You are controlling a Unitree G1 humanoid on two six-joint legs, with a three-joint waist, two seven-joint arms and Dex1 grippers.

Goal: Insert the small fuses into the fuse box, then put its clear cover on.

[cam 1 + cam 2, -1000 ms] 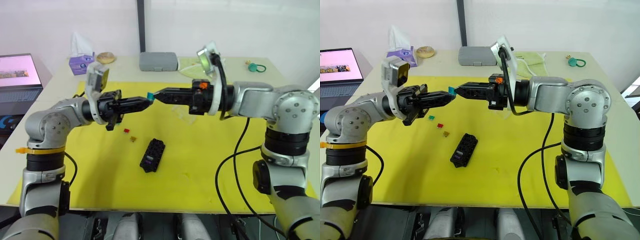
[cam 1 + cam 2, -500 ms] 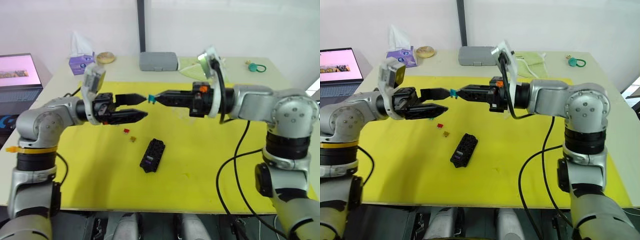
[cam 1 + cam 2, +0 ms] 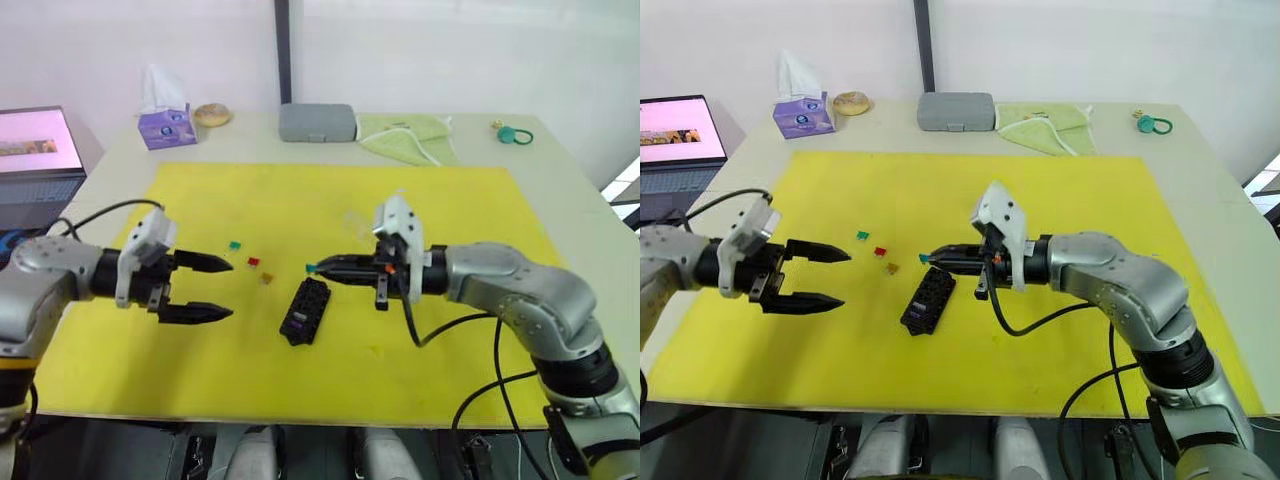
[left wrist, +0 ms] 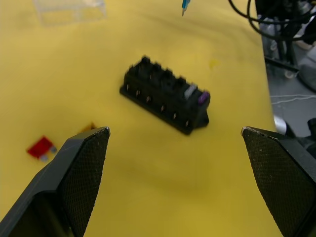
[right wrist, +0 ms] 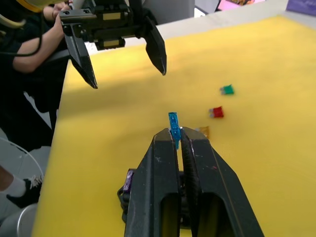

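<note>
On our left, our left pincer (image 3: pixel 215 288) hovers with fingers apart. The green (image 3: pixel 235 244), red (image 3: pixel 253 262) and orange fuses (image 3: pixel 266 278) lie beside the fuse box (image 3: pixel 305 310). Our right pincer (image 3: pixel 318 268) is clamped on the teal fuse (image 3: pixel 310 268) above it.

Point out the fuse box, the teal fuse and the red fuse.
fuse box (image 3: pixel 928 299): right eye view, top face of the black block.
teal fuse (image 5: pixel 173 123): right wrist view, flat side of the chip above the fingers.
red fuse (image 3: pixel 880 252): right eye view, middle of the chip.
</note>
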